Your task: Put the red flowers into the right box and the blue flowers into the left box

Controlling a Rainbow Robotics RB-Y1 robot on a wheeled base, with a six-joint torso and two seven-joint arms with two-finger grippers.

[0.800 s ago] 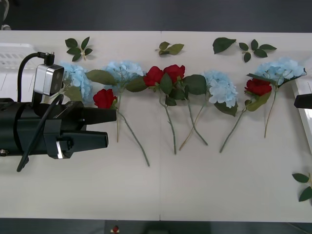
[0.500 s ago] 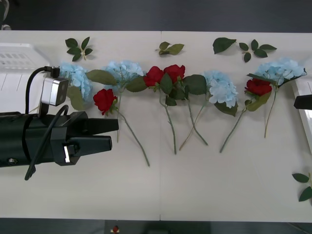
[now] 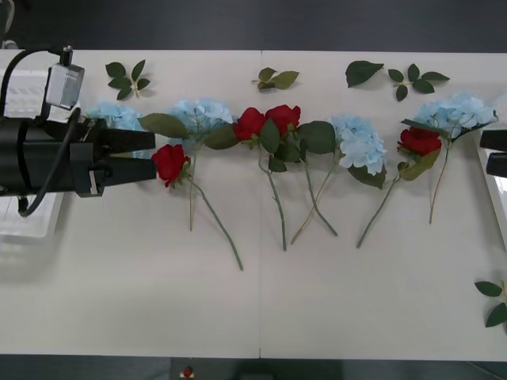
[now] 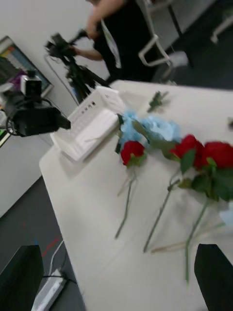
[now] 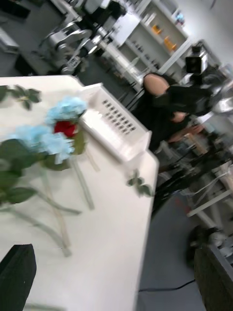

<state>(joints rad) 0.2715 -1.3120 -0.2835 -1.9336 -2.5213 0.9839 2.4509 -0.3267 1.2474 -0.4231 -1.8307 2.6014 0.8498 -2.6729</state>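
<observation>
Flowers lie in a row across my worktop (image 3: 261,301), none boxed. My left claw (image 3: 146,157), spread wide, hovers beside the left box (image 4: 92,124); my right claw (image 3: 489,152) waits spread over the right box (image 5: 114,126).

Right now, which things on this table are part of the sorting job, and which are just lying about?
Job:
- red roses
- blue hydrangeas
- slatted white basket
- white tray
- left gripper, open
- right gripper, at the table's right edge

Lying about:
- loose leaf sprigs

Bright, even overhead light, soft shadows; front view sharp (both wrist views smeared by blur).
</observation>
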